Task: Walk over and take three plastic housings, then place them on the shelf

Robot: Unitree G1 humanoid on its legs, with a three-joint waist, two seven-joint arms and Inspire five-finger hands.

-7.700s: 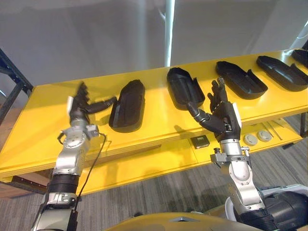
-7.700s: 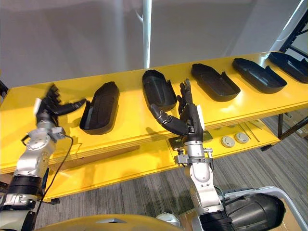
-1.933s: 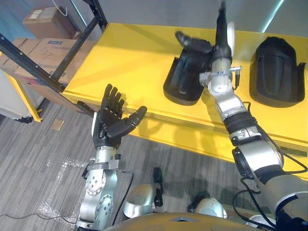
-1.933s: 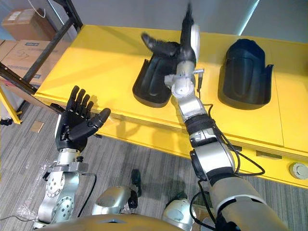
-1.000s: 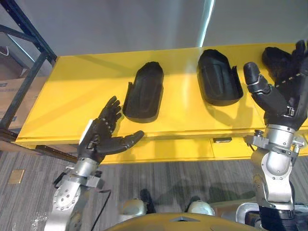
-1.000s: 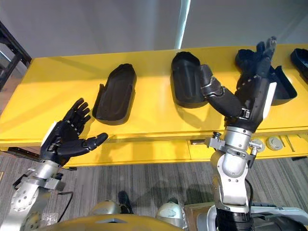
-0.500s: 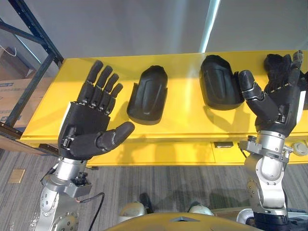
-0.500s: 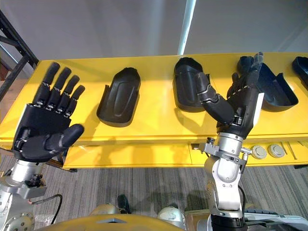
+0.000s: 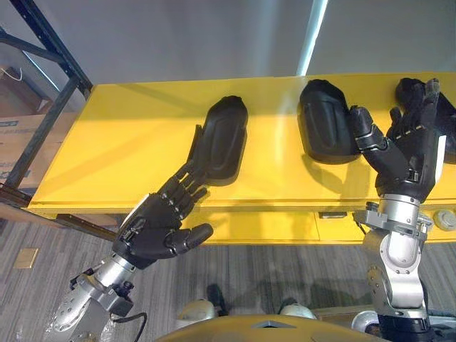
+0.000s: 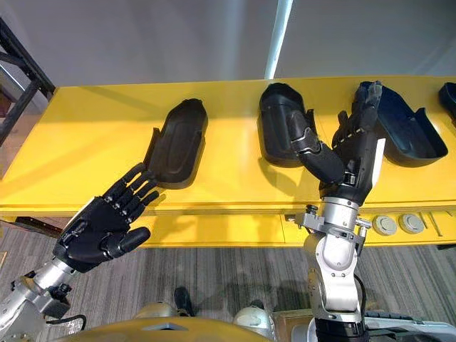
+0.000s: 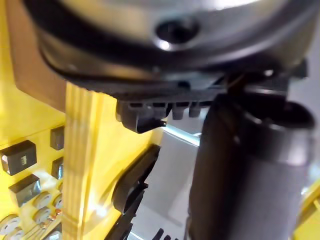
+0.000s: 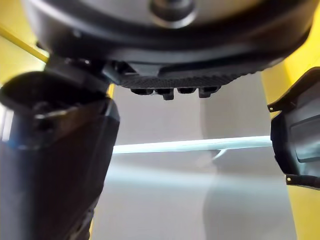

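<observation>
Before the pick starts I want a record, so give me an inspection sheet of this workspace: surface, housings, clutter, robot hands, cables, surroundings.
Surface: yellow table, flat, nothing spilled on it.
Job's things: left housing, middle housing and right housing, all black, lying apart in a row on the table; a fourth housing at the right edge.
Clutter: round discs on the lower ledge below the table's front edge.
Robot hands: left robot hand open, fingers stretched toward the left housing's near end, contact unclear; right robot hand open, raised in front of the middle and right housings, holding nothing.
Cables: a black cable at the left arm's wrist.
Surroundings: dark rack at the left, grey wall behind, grey floor.
</observation>
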